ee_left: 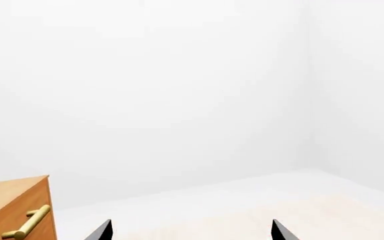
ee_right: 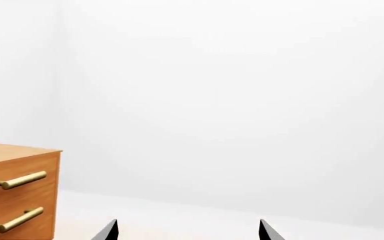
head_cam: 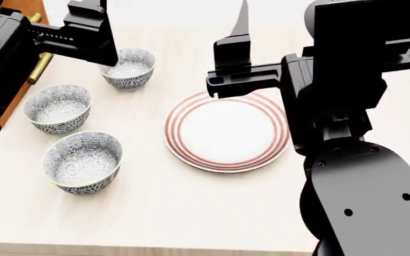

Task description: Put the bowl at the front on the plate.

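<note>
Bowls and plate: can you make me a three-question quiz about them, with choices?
1. Where is the bowl nearest the robot?
A. on the plate
B. on the table, left of the plate
C. in a gripper

2. How many bowls are there?
A. two
B. three
C. four

3. What is on the plate?
A. nothing
B. a bowl
C. a spoon

Answers: 1 B, it sits on the table apart from the plate. 2 B, the head view shows three patterned bowls. 3 A, its white middle is bare.

Bright, even, sharp, faintly shadowed renders
</note>
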Robot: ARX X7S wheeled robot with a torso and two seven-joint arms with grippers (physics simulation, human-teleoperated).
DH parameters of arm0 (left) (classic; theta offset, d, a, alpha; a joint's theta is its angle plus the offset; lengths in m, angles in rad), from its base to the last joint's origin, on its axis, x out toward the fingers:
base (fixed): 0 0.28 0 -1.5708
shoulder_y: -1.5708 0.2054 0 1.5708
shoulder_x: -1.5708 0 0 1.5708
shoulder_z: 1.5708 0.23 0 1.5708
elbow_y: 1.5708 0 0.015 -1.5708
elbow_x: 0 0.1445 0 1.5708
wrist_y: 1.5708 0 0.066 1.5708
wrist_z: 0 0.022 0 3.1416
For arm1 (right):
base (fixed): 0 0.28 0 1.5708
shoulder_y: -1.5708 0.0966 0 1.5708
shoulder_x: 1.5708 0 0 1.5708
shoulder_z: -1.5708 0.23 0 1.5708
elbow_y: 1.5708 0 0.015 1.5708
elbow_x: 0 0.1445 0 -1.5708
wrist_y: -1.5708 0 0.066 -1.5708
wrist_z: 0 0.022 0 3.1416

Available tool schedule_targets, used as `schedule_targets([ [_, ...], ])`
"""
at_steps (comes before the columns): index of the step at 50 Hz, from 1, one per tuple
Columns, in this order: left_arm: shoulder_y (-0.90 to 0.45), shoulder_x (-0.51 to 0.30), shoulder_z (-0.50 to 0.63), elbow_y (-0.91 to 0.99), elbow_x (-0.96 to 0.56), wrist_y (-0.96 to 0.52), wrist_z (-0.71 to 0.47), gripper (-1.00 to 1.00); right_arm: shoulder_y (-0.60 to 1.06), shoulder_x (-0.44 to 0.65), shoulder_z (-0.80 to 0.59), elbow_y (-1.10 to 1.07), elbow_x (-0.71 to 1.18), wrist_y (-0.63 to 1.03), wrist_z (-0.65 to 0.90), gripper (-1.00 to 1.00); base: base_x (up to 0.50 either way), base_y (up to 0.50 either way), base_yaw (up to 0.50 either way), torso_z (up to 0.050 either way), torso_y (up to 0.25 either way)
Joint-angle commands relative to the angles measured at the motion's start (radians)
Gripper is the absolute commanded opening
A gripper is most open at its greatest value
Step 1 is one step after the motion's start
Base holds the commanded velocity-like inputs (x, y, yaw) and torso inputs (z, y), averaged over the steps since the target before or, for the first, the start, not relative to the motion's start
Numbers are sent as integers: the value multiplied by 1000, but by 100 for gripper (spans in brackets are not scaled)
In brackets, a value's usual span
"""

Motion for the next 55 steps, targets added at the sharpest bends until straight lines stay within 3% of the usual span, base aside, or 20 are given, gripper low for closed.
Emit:
schedule_targets([
  [1, -15, -3, -8, -7, -15, -4, -16, 100, 14, 4, -1, -4, 9, -1, 0, 100, 0, 0, 0, 0, 0],
  [20, -17, -11, -1, -19, -35, 2, -35, 100, 35, 7, 11, -7, 32, 31, 11, 100, 17, 0, 0, 0, 0],
  [55, -3, -30, 3, -18, -68, 18, -67, 100, 29, 15, 2, -3, 49, 19, 18, 100, 243, 0, 0, 0, 0],
])
